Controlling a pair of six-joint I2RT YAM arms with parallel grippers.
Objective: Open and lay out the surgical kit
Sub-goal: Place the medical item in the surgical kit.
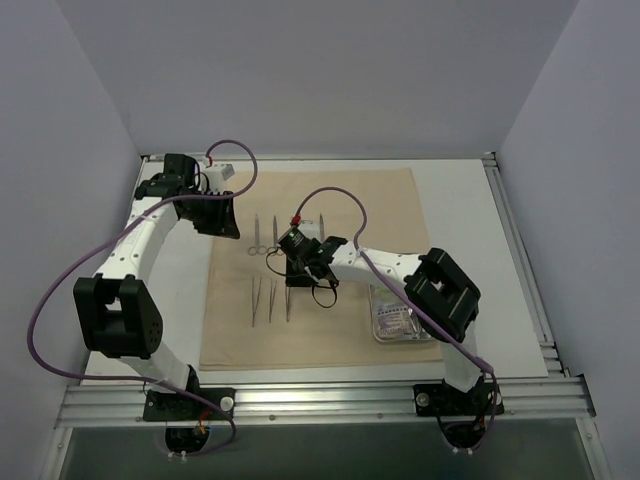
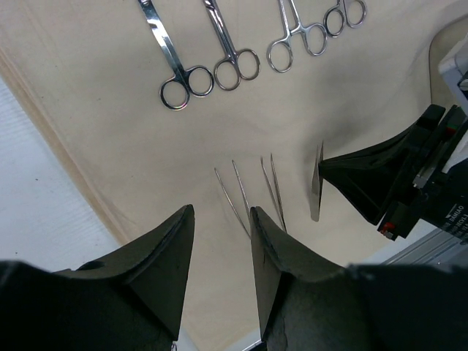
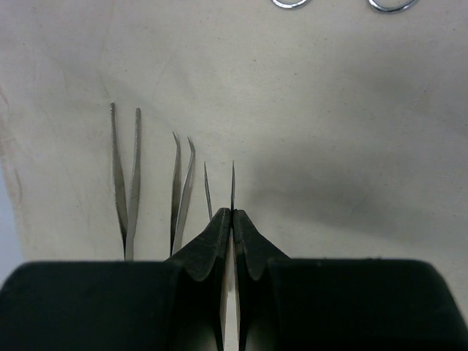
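The beige cloth wrap (image 1: 330, 200) lies spread flat on the table. Ring-handled clamps (image 1: 258, 238) lie in a row near its far left, also seen in the left wrist view (image 2: 178, 69). Two tweezers (image 1: 256, 300) lie side by side below them, and show in the right wrist view (image 3: 126, 183). My right gripper (image 1: 300, 272) is shut on a third thin tweezers (image 3: 232, 183), just right of those two and low over the cloth. My left gripper (image 2: 221, 212) is open and empty, hovering above the cloth's far left part (image 1: 215, 215). The clear plastic tray (image 1: 377, 300) holds pale packets (image 1: 398, 320).
The tray sits on the cloth's near right corner, under my right arm. White table shows on both sides of the cloth (image 1: 180, 280). Grey walls close in the table on three sides. A metal rail (image 1: 320, 395) runs along the near edge.
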